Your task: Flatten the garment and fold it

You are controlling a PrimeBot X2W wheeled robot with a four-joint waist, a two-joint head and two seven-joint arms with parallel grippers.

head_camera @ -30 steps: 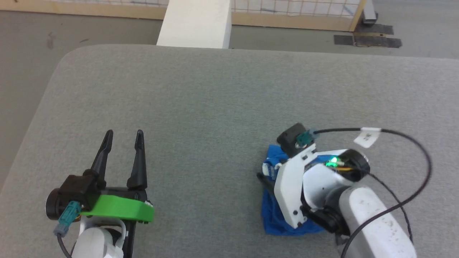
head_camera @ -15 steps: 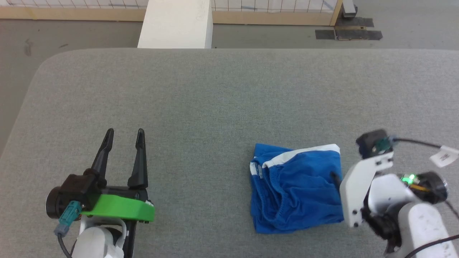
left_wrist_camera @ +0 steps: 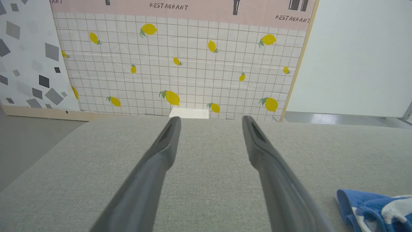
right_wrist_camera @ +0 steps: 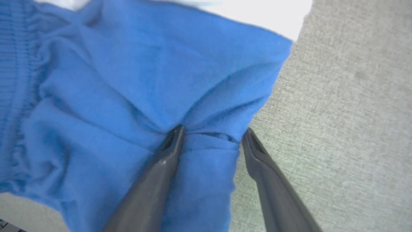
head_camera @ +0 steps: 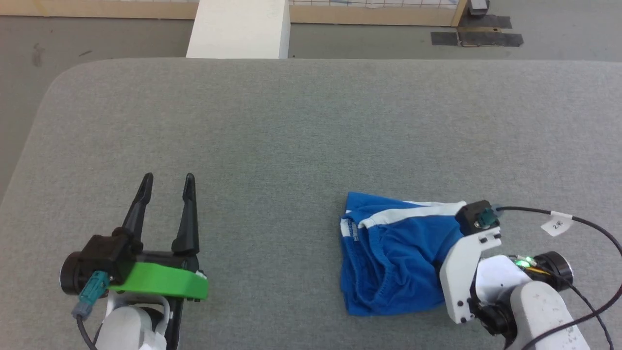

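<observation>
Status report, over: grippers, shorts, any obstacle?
Left gripper open, idle. Right gripper open, astride right edge of shorts. Shorts folded, slightly wrinkled. No obstacle seen.

Grey fabric-covered table (head_camera: 291, 126) spanning head view; white block (head_camera: 238, 29) standing just beyond far edge; lemon-print panel (left_wrist_camera: 180, 64) rising behind

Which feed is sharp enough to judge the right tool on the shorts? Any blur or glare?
Right wrist view: the garment is slightly blurred and its white stripe is washed out at the top, yet the right tool, jaws open astride its edge, reads clearly. Head view: evenly lit, sharp, no glare. Left wrist view: the left tool is soft near the lens, the wall print crisp.
</observation>
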